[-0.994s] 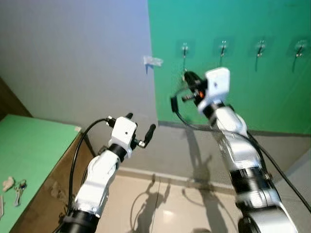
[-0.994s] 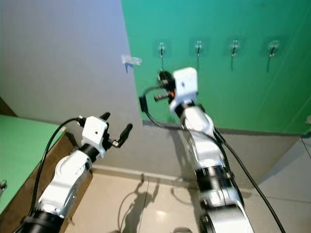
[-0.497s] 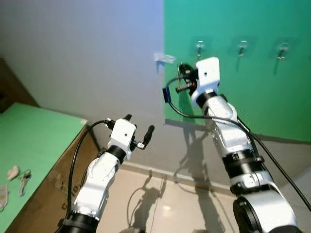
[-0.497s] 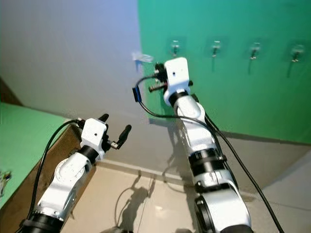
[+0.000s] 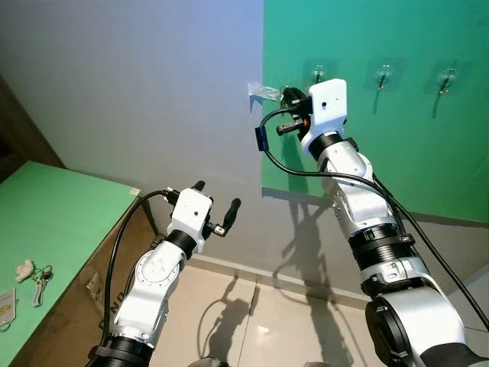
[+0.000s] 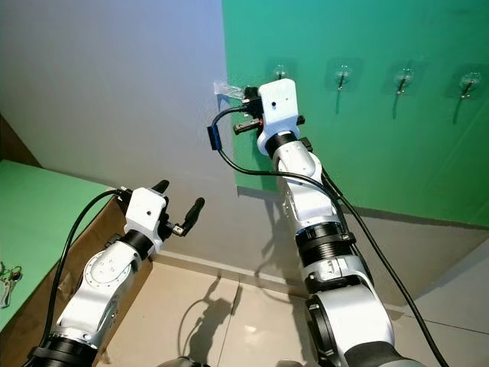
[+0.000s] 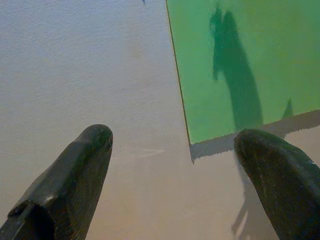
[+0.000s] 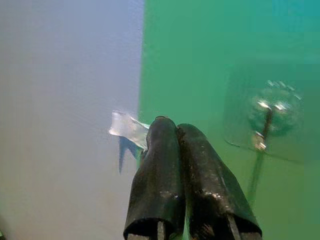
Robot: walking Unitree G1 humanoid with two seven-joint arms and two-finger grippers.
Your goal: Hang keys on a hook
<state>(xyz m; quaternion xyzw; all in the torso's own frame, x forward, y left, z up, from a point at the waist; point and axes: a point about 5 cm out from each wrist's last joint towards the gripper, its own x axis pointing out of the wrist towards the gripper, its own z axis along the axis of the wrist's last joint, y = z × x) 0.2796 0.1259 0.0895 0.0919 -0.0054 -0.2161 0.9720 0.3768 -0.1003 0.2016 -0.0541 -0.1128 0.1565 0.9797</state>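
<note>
The keys [image 5: 37, 279] lie on the green table top [image 5: 69, 222] at the far left, next to a small pale object [image 5: 23, 269]. A row of clear hooks is stuck on the green wall panel; the leftmost hook [image 5: 318, 75] is nearest. My right gripper [image 5: 289, 95] is raised high, just left of that hook, near the panel's edge. Its fingers [image 8: 172, 150] are shut with another set of keys held between them, and the leftmost hook [image 8: 267, 117] stands beside their tips. My left gripper [image 5: 218, 194] hangs lower, open and empty, facing the wall.
A scrap of clear tape [image 5: 262, 92] sticks out from the wall at the panel's edge. Three more hooks [image 5: 382, 76] [image 5: 445, 76] follow to the right. A brown cabinet side [image 5: 114, 252] lies under the table top. Pale tiled floor [image 5: 252, 329] is below.
The camera has swung left, shifting the whole scene right. Relative to the leftmost hook, my right gripper has risen and moved left. The left gripper stays open.
</note>
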